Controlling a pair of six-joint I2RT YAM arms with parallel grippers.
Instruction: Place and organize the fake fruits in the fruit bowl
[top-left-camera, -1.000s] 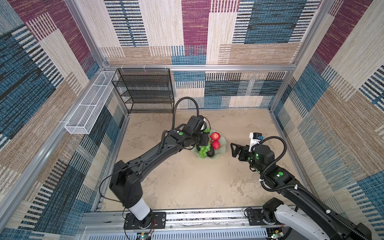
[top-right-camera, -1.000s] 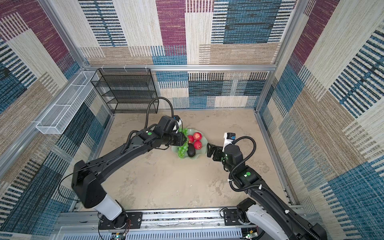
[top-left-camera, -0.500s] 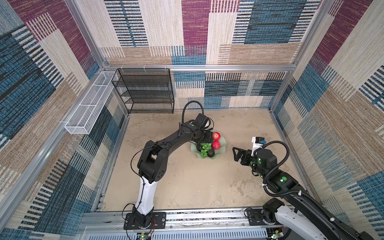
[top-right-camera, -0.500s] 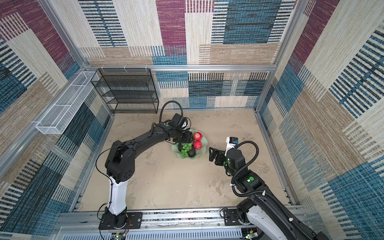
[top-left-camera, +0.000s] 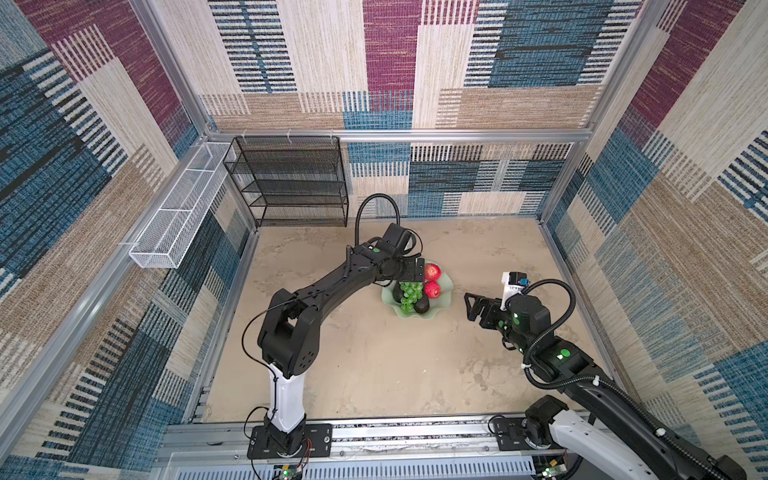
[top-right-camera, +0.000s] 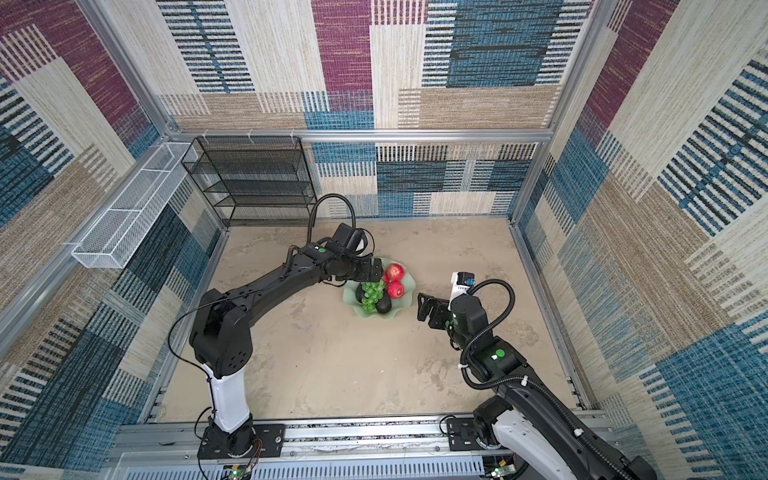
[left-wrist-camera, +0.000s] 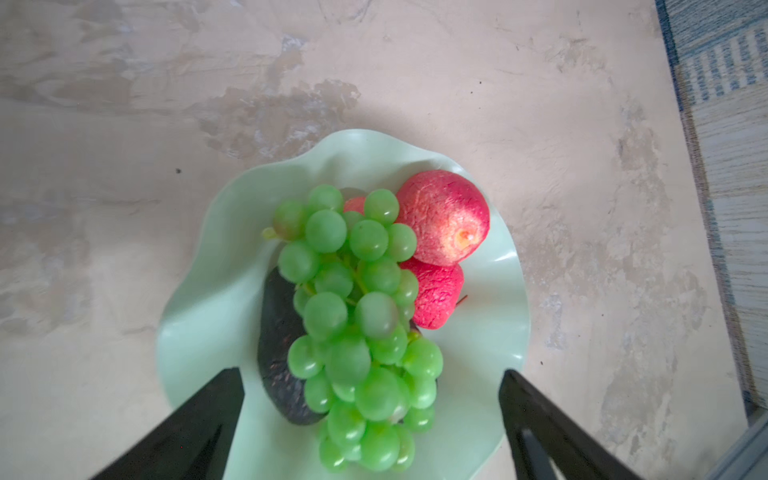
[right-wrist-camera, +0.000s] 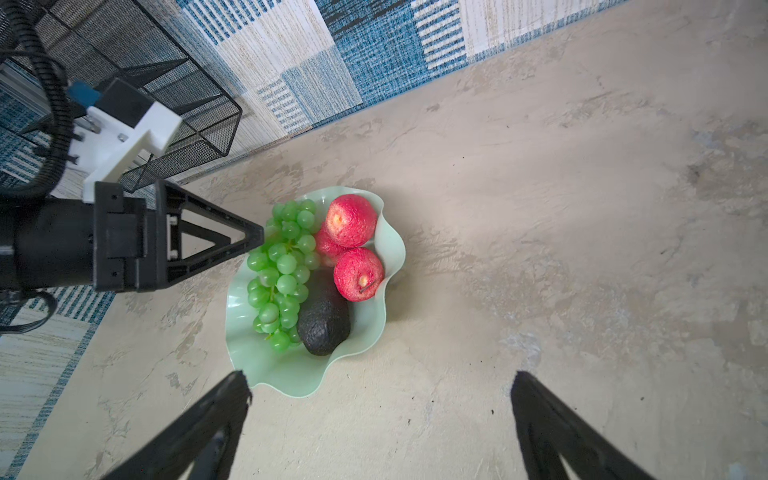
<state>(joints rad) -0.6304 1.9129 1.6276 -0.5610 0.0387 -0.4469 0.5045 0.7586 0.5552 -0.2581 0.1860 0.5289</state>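
Mint-green and glossy, the fruit bowl (top-left-camera: 444, 291) sits just right of centre in both top views, on the beige table (top-left-camera: 374, 365). It holds the green grapes (top-left-camera: 409, 293), 2 plainly seen red apples (top-left-camera: 432, 272) with a 3rd half hidden behind them, and 2 dark avocados (top-left-camera: 420, 306). The left gripper (left-wrist-camera: 370, 371) hovers over the bowl's upper-left rim, jaws spread wide, gripping nothing. The right gripper (right-wrist-camera: 379, 374), right of the bowl, is equally wide and empty.
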